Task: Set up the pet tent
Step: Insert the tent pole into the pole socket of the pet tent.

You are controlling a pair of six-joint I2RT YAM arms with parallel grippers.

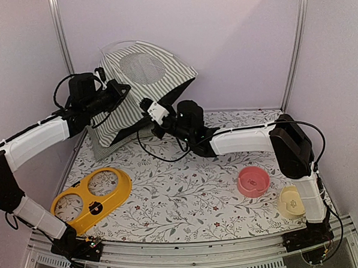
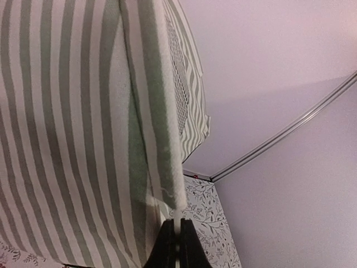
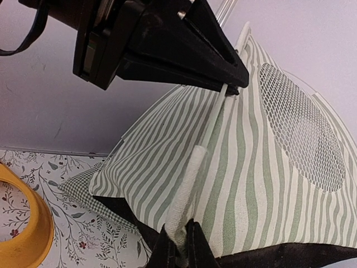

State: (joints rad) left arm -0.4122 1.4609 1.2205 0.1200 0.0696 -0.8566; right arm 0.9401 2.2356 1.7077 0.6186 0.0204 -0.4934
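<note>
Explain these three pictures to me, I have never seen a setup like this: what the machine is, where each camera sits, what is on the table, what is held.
Two robot arms are bolted at the near edge of the flowered table. The wide picture looks down from above and behind them; the other two come from wrist cameras. On the table lie a yellow two-hole bowl stand, a pink bowl, a cream bowl and a checked cushion. The left gripper is shut on the striped tent's thin white pole, and the right gripper is pinching the tent's white edging.
</note>
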